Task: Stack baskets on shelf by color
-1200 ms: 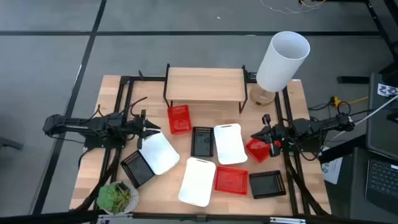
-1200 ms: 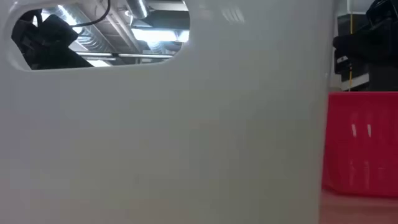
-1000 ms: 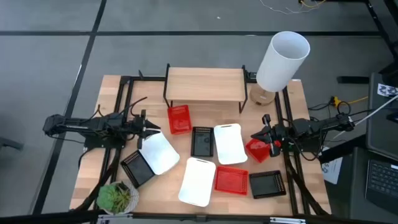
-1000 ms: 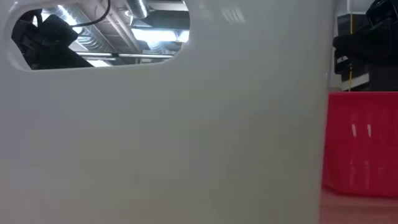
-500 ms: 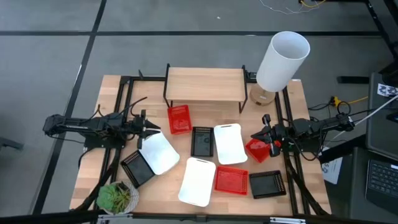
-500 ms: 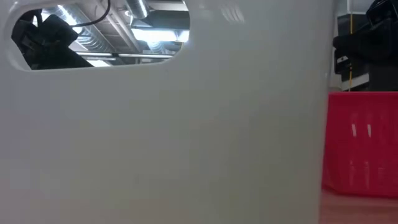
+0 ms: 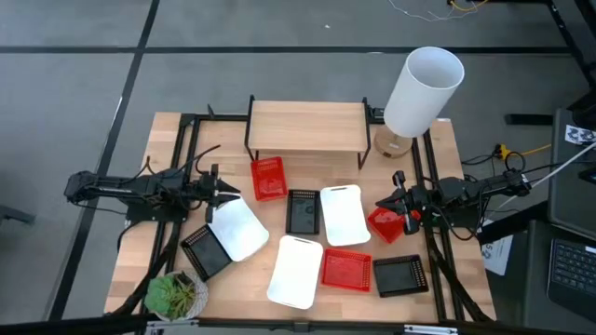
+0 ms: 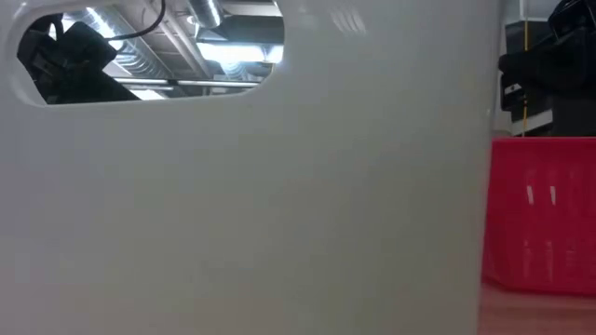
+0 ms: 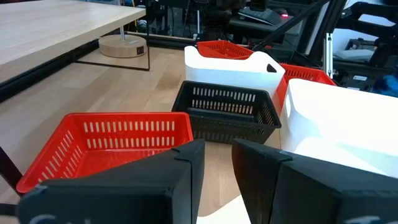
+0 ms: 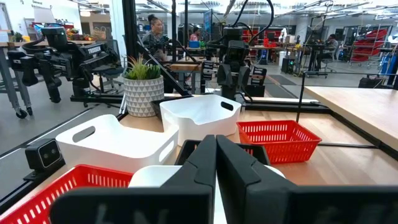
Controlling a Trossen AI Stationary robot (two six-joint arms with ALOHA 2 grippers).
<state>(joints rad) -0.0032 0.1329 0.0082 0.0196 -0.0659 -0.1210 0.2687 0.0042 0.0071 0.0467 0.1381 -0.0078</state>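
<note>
— From above, how many baskets do you count?

— Nine on the wooden tabletop [image 7: 177, 130]: three red, three black, three white, all shallow plastic rectangles. The shelf [image 7: 305, 126], a pale wood plank on thin black legs, stands at the far edge with its top bare. A tall white cylinder [image 7: 424, 91] leans just to its right.

— And the arms?

— The left end effector [image 7: 233, 194] hovers at the left, beside a white basket [image 7: 237, 228]. The right end effector [image 7: 384, 203] is at the right, right over a small red basket [image 7: 384, 223]. A far red basket [image 7: 268, 178] sits just in front of the shelf.

— The table-level camera?

— It is almost filled by a smooth white basket wall [image 8: 279, 205] with an oval handle cut-out. A slotted red wall [image 8: 540, 214] shows to its right.

— The left wrist?

— Its fingers stand slightly spread with nothing between them. Beyond them lie a slotted red tray [image 9: 112, 146] and a black slotted basket [image 9: 227, 112], with white ones behind.

— The right wrist?

— The fingers are pressed together; I cannot tell whether anything is pinched. Past them are two white baskets, a perforated red basket [image 10: 278, 140], and a potted plant [image 10: 143, 87] in a patterned pot.
</note>
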